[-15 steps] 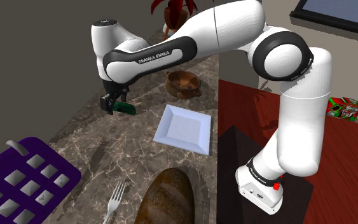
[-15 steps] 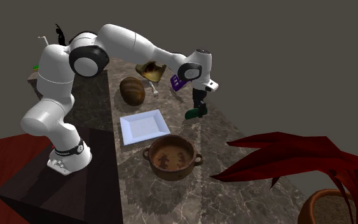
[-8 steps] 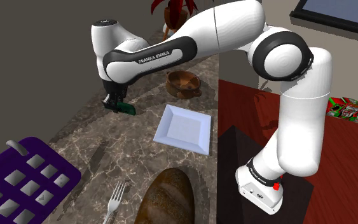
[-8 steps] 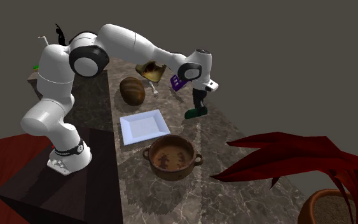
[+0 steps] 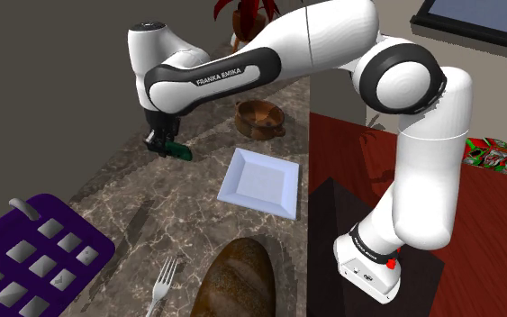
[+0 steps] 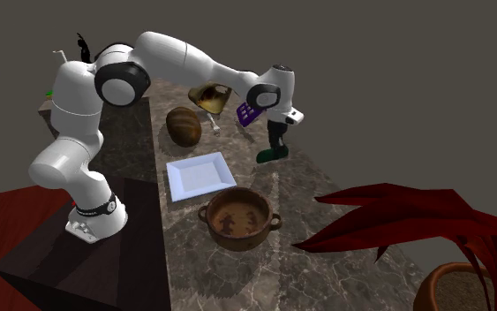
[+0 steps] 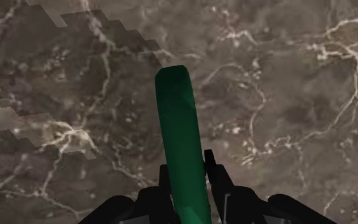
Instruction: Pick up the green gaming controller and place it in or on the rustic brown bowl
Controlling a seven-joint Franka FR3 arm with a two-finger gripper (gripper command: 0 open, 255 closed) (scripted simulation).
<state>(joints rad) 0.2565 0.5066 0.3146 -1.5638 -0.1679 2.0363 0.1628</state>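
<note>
One green gaming controller (image 7: 182,143) is clenched between the gripper's (image 7: 187,168) two black fingers (image 7: 213,170). In the wrist view you see it edge-on, a narrow green slab coming up from between the fingertips and reaching well beyond them over the veined brown marble counter (image 7: 285,83). The fingers press on its sides near one end, so most of its length sticks out past the pincer.

In the shoulder view the controller (image 5: 178,152) juts from below the gripper (image 5: 158,140) toward that view's right, low over the counter (image 5: 134,198) — you cannot tell whether its free end touches the stone. In the second exterior view the controller (image 6: 268,156) hangs under the gripper (image 6: 276,141), with the arm stretched out over the counter from the stand.

The rustic brown bowl (image 5: 257,130) stands apart from the gripper, further along the counter toward the shoulder view's upper right; in the second exterior view the bowl (image 6: 237,241) lies nearer the camera than the controller. Between the two, toward the stand side, lies a square white plate (image 5: 260,180) (image 6: 199,175).

Further off you find a loaf of bread (image 5: 233,284), a fork (image 5: 161,284) just beside it, and a purple gridded tray (image 5: 35,257). A red-leaved plant (image 6: 387,221) in a brown pot (image 6: 467,287) stands at the second exterior view's lower right.
</note>
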